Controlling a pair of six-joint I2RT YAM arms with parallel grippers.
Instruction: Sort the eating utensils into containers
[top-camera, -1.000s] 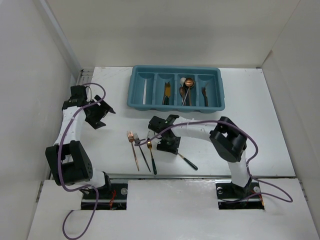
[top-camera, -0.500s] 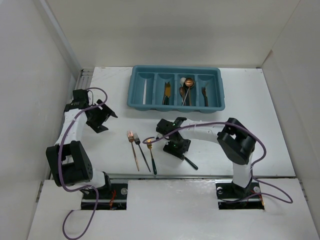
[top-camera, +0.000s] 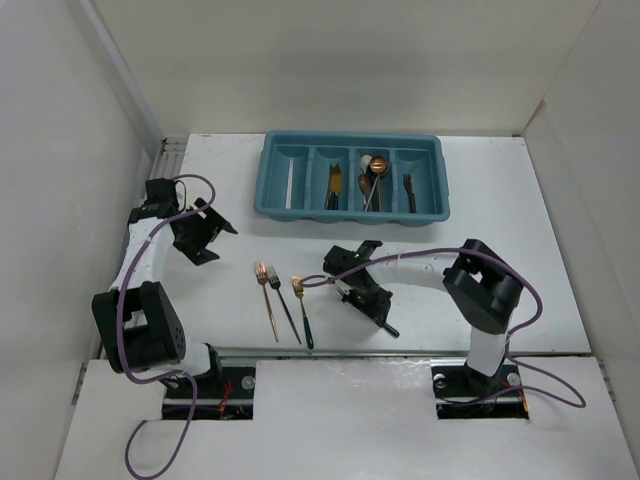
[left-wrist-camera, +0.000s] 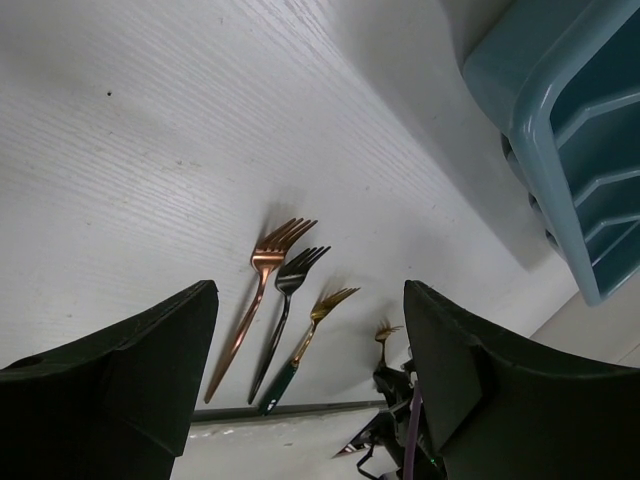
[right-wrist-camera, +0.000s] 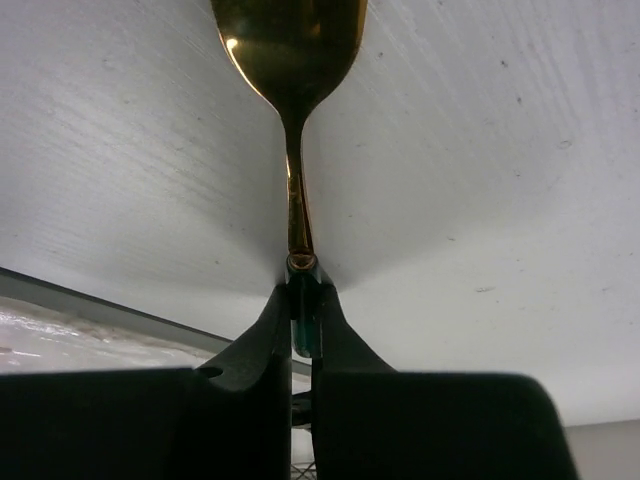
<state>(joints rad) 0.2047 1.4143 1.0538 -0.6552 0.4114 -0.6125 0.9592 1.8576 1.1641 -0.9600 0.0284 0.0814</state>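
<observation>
Right pincer (right-wrist-camera: 300, 305) is pinching the dark handle of a gold fork (right-wrist-camera: 293, 150) low over the table (top-camera: 560, 250), near its front edge. Three forks (top-camera: 285, 312) are lying just left of it. Beyond them, the left pincer (top-camera: 205, 232) is hanging spread wide. Farthest back, the teal tray (top-camera: 350, 137) is holding several utensils.

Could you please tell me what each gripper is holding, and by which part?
Right gripper: gold fork, pinched where neck meets dark handle. Left gripper: nothing.
</observation>
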